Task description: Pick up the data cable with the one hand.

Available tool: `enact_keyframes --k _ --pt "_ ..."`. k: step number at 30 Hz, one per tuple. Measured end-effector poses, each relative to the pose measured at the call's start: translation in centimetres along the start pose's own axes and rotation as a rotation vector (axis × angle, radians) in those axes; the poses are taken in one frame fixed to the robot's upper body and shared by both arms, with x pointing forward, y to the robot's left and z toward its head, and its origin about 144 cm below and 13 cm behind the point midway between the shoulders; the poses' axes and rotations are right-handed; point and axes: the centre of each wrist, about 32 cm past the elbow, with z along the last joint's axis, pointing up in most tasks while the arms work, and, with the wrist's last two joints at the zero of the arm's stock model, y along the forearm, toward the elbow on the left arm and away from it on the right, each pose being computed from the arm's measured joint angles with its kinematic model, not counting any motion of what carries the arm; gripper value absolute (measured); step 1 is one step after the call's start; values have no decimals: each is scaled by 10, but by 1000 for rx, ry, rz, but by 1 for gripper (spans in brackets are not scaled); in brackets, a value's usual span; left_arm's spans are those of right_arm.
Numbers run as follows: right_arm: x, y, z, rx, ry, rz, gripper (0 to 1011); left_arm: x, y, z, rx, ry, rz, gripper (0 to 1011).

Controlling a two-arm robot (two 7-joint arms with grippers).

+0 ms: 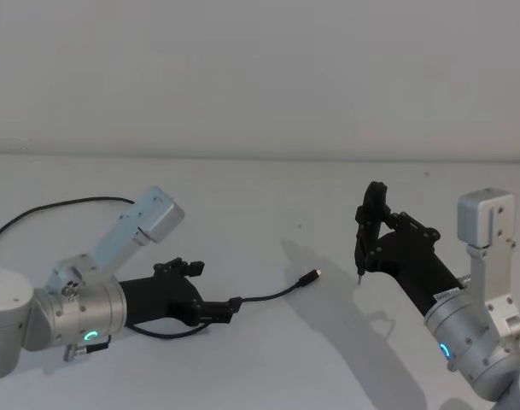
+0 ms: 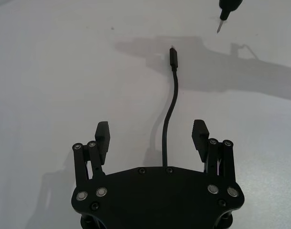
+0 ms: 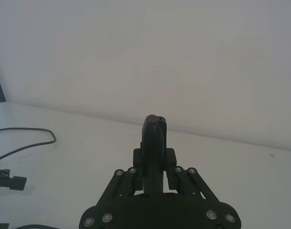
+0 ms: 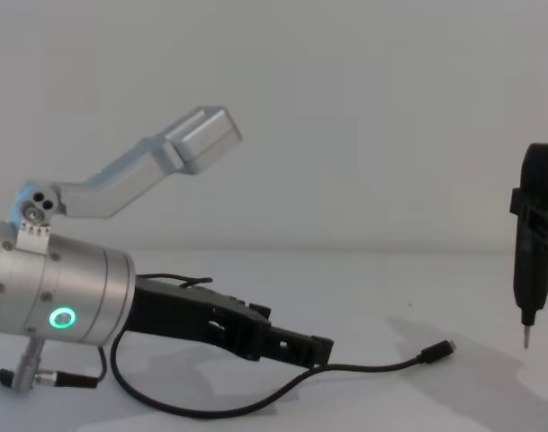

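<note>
The data cable (image 1: 272, 296) is a thin black cord lying on the white table, its small plug (image 1: 312, 276) pointing toward the right arm. My left gripper (image 1: 213, 289), black on a silver wrist with a green ring, hovers low over the cord. In the left wrist view the left gripper (image 2: 151, 128) is open and the cable (image 2: 170, 102) runs between its fingers (image 2: 103, 136) without touching either one. From the chest the left gripper (image 4: 300, 346) sits just above the cable (image 4: 363, 369). The right gripper (image 3: 155, 160) is shut on a dark screwdriver (image 3: 154, 138).
The screwdriver (image 1: 368, 231) hangs tip-down a little right of the plug, its tip (image 2: 220, 24) close beyond the plug's end. A slack loop of cord (image 1: 161, 331) lies under the left wrist. Another stretch of black cord (image 1: 63, 205) curves across the table behind the left arm.
</note>
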Motion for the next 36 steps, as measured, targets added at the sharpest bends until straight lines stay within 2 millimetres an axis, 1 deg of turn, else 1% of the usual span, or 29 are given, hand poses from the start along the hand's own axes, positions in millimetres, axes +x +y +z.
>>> enact_keyframes --k 19,36 --pt "0 0 0 0 0 0 274 5 -17 2 46 -33 -27 1001" --pt "0 0 0 0 0 0 275 3 -24 3 80 -88 -30 1001"
